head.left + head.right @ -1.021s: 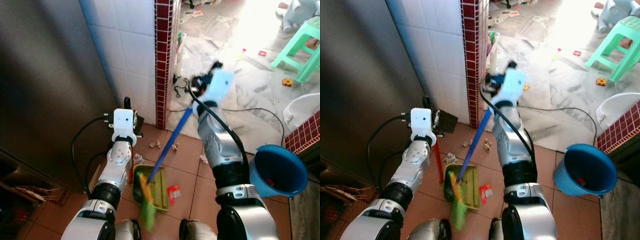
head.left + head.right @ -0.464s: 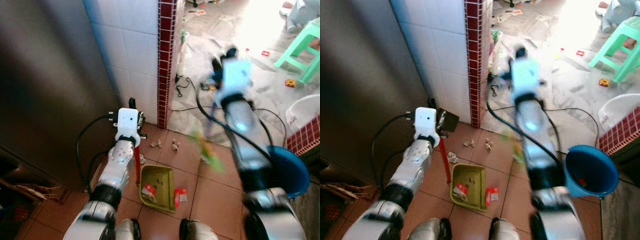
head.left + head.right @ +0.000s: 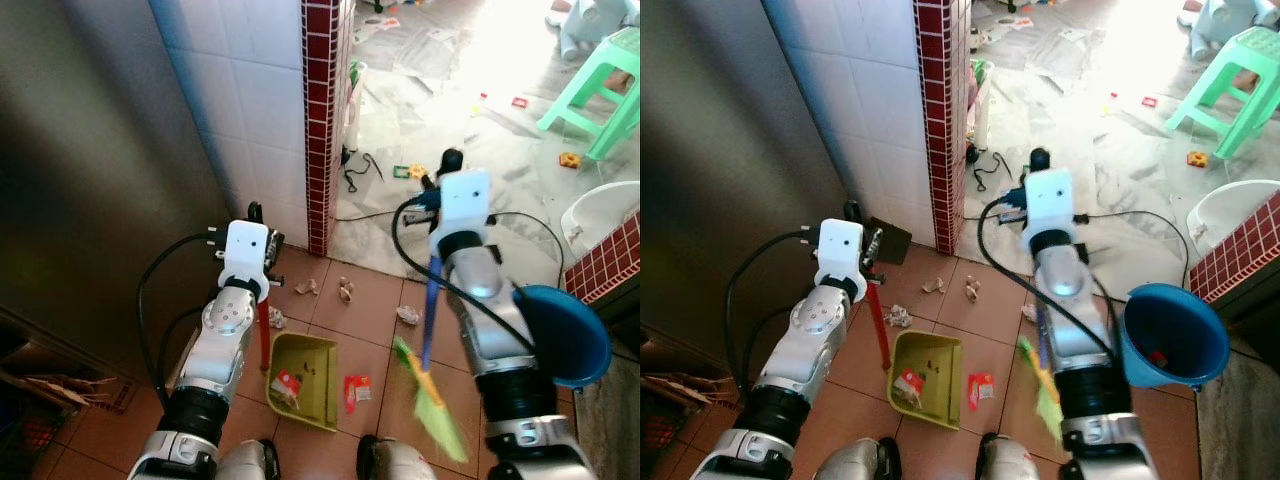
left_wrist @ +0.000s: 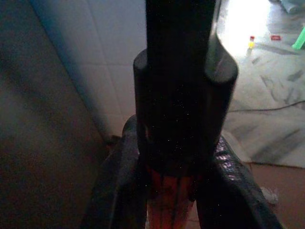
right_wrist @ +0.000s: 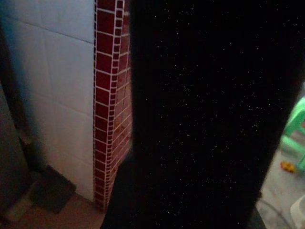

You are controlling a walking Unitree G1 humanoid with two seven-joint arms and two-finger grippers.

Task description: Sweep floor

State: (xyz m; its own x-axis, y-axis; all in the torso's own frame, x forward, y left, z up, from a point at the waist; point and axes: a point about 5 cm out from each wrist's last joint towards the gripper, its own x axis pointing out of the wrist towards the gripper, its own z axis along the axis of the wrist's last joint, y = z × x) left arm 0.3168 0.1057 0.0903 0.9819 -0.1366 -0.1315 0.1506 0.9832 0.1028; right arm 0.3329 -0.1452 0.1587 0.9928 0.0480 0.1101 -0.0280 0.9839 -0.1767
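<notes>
A green dustpan (image 3: 310, 362) lies on the brown tiles with a red wrapper (image 3: 285, 384) in it. Its red handle (image 3: 264, 335) rises to my left gripper (image 3: 256, 214), which is shut on it; the left wrist view shows the fingers (image 4: 120, 181) clamped around the handle. My right gripper (image 3: 442, 170) is shut on a broom with a blue handle (image 3: 430, 312). The broom's green bristles (image 3: 432, 408) sit to the right of the dustpan, blurred. A second red wrapper (image 3: 355, 390) lies between pan and bristles. Paper scraps (image 3: 345, 291) lie beyond the pan.
A white-tiled wall and a red brick pillar (image 3: 322, 120) stand ahead on the left, with a dark metal panel (image 3: 90, 180) beside them. A blue bucket (image 3: 566, 335) sits at my right. Black cables (image 3: 520, 215), a green stool (image 3: 598, 80) and litter lie on the pale floor beyond.
My right arm swung the broom from the dustpan out to the right and back down. A red wrapper now lies in the pan. The left arm kept hold of the handle.
</notes>
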